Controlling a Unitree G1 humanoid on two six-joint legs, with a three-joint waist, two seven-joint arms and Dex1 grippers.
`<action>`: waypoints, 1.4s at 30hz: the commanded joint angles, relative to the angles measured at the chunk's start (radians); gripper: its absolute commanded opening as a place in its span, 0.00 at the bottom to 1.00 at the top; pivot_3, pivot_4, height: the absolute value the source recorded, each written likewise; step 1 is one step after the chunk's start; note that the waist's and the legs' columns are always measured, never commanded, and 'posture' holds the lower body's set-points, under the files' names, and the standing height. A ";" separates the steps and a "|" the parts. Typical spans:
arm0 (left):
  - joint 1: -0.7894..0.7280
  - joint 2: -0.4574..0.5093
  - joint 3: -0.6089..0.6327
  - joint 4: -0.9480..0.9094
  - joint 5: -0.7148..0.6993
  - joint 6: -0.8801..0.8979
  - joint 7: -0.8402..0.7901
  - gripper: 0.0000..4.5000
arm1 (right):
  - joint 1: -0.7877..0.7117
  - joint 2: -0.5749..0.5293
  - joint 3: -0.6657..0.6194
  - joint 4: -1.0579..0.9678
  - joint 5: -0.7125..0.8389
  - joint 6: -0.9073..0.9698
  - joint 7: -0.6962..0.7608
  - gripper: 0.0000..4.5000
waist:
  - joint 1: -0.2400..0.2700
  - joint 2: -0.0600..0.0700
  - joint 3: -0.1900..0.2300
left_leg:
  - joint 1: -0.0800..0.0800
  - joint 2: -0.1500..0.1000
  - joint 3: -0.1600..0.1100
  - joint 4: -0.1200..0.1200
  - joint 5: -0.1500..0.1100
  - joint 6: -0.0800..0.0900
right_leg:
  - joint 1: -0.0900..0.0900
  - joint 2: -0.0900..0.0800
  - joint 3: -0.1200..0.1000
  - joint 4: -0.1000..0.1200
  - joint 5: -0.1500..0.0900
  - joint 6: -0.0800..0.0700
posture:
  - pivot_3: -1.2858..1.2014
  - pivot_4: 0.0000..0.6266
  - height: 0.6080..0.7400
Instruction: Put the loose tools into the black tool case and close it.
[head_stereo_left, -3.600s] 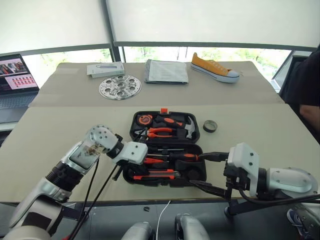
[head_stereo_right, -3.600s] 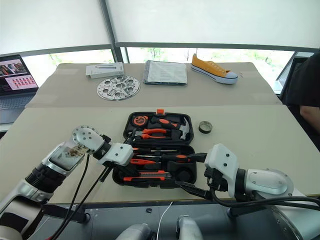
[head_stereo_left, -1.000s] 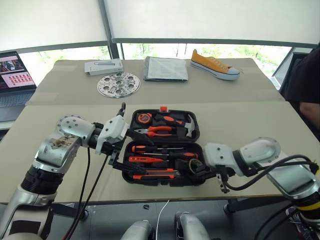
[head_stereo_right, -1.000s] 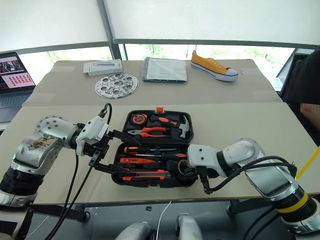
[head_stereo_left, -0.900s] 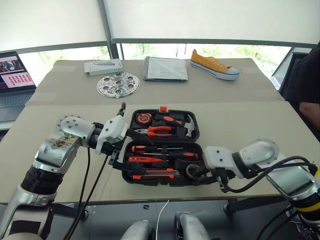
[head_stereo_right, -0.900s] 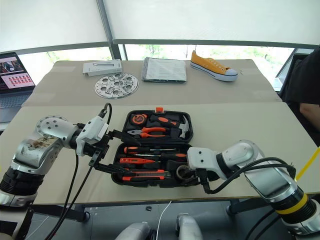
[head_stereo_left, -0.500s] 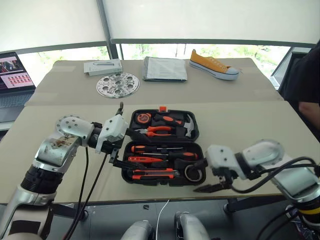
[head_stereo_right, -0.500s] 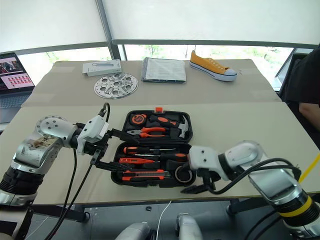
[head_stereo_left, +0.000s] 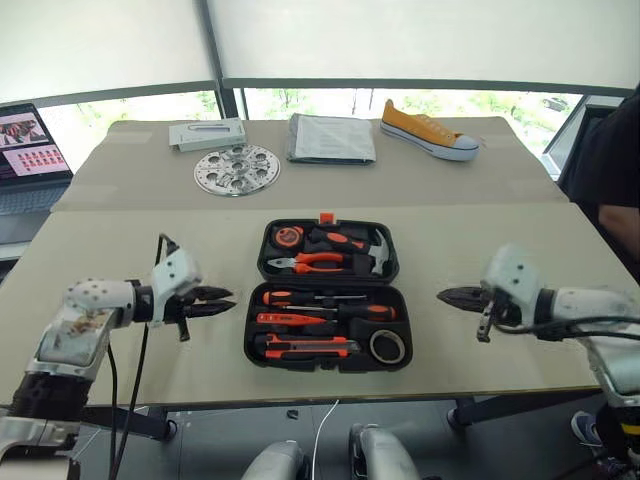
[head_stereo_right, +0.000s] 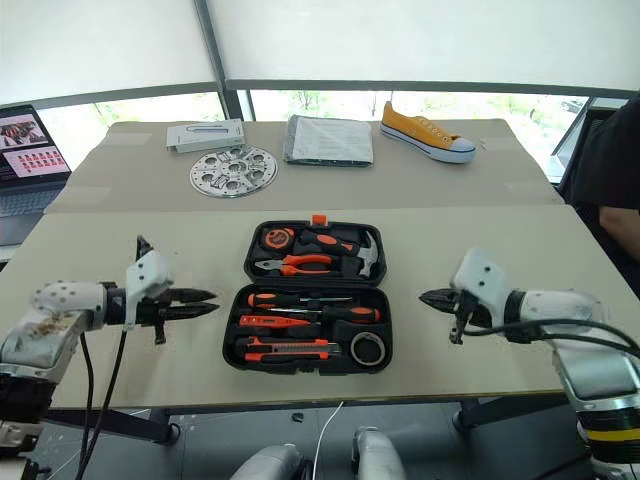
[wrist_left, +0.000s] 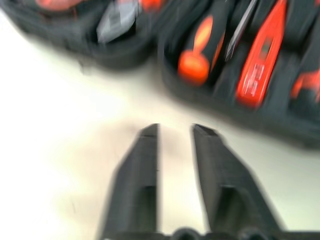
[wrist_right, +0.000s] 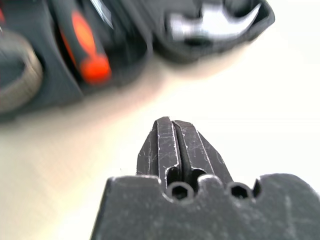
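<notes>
The black tool case (head_stereo_left: 403, 300) lies open in the middle of the table. Its near half holds two black-and-orange screwdrivers (head_stereo_left: 300, 297), a slim orange tester (head_stereo_left: 285, 320), the utility knife (head_stereo_left: 305, 347) and the tape roll (head_stereo_left: 387, 346) in the right corner. Pliers, a hammer (wrist_right: 215, 22) and a tape measure sit in the far half. My left gripper (head_stereo_left: 222, 301) hovers left of the case, pointing at it, slightly open and empty. On the case's right, my right gripper (head_stereo_left: 446, 295) points back at it, shut with nothing held.
On the far side of the table are a grey flat box (head_stereo_left: 208, 134), a round metal disc (head_stereo_left: 237, 170), a grey folded sheet (head_stereo_left: 332, 140) and an orange shoe (head_stereo_left: 428, 133). A laptop (head_stereo_left: 30, 150) stands at the far left. A person (head_stereo_left: 610, 170) sits at the right edge.
The tape roll went from the table into the case's near right corner. Both arms then drew outward, away from the case, and both grippers are empty, the right one shut and the left slightly open.
</notes>
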 joint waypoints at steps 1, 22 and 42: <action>-0.019 -0.044 -0.040 -0.013 0.032 -0.028 0.038 0.01 | -0.065 0.044 0.059 0.029 -0.018 -0.059 0.015 0.00 | -0.001 0.000 0.000 | 0.000 0.000 0.000 0.000 0.000 0.000 | 0.000 0.000 0.000 0.000 0.000 0.000 | 0.52 0.24 1.00; 0.105 -0.073 -0.065 -0.193 -0.014 -0.057 -0.075 0.01 | 0.041 0.060 0.136 -0.192 -0.025 -0.055 0.075 0.00 | 0.000 0.000 0.000 | -0.001 0.000 -0.001 -0.001 -0.001 0.001 | -0.001 0.000 0.000 -0.001 0.000 0.000 | 0.52 0.24 1.00; -0.034 -0.018 -0.013 0.167 -0.034 -0.184 -0.087 0.01 | 0.044 0.019 0.047 -0.087 -0.051 -0.059 0.013 0.00 | -0.003 0.001 -0.001 | 0.015 0.004 0.002 -0.004 -0.002 0.002 | 0.014 0.002 0.000 -0.001 -0.001 0.000 | 0.52 0.24 1.00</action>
